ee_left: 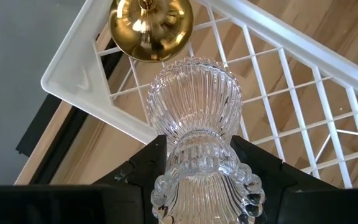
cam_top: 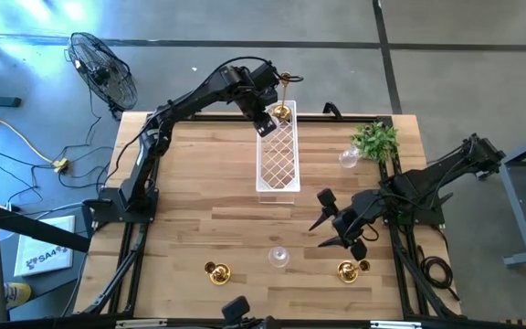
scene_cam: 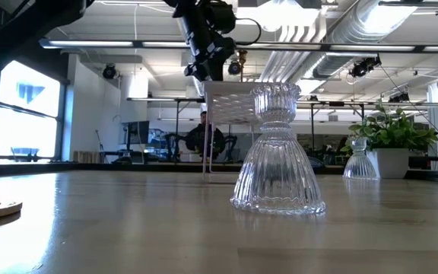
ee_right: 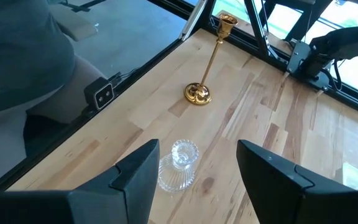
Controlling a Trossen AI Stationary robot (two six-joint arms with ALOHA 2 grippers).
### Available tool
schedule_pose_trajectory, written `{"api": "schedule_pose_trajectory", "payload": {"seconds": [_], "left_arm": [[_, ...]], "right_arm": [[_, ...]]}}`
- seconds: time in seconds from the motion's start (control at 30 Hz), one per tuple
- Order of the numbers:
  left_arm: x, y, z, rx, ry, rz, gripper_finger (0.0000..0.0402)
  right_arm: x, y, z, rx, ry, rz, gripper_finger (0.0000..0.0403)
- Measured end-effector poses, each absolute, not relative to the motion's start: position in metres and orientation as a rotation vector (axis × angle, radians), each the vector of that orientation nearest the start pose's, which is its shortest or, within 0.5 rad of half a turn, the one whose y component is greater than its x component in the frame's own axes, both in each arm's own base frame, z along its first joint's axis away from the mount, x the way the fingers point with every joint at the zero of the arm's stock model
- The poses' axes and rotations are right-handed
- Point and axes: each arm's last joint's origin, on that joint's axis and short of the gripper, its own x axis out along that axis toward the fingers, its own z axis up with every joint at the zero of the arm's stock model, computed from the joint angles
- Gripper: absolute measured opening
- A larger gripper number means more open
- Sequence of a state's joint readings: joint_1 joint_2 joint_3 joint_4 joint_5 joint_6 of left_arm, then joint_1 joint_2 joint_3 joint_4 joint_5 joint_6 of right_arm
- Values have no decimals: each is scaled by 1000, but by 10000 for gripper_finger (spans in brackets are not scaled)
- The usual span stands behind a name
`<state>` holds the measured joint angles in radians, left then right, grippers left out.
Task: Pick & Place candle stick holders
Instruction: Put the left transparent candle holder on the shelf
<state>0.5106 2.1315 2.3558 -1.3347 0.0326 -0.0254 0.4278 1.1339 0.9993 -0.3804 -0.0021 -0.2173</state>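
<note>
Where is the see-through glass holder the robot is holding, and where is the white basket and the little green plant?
glass holder (ee_left: 194, 118), left wrist view, on its ribbed cup.
white basket (cam_top: 277, 155), high view, on its lattice floor.
green plant (cam_top: 375, 140), high view, on its leaves.

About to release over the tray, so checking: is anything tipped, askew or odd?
Nothing is tipped or spilled. The left gripper grips the clear glass holder over the white tray with its base pointing toward the tray, so it should land upright beside the gold holder.
</note>
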Motion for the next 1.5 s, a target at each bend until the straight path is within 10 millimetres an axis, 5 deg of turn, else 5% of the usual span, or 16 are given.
{"api": "schedule_pose_trajectory", "payload": {"seconds": [1.07,1.5], "left_arm": [[372,208,357,-291,1080,453,153],[372,208,357,-291,1081,453,153]], "right_arm": [[221,101,321,-320,464,476,211],[224,99,290,-358,445,422,211]]}}
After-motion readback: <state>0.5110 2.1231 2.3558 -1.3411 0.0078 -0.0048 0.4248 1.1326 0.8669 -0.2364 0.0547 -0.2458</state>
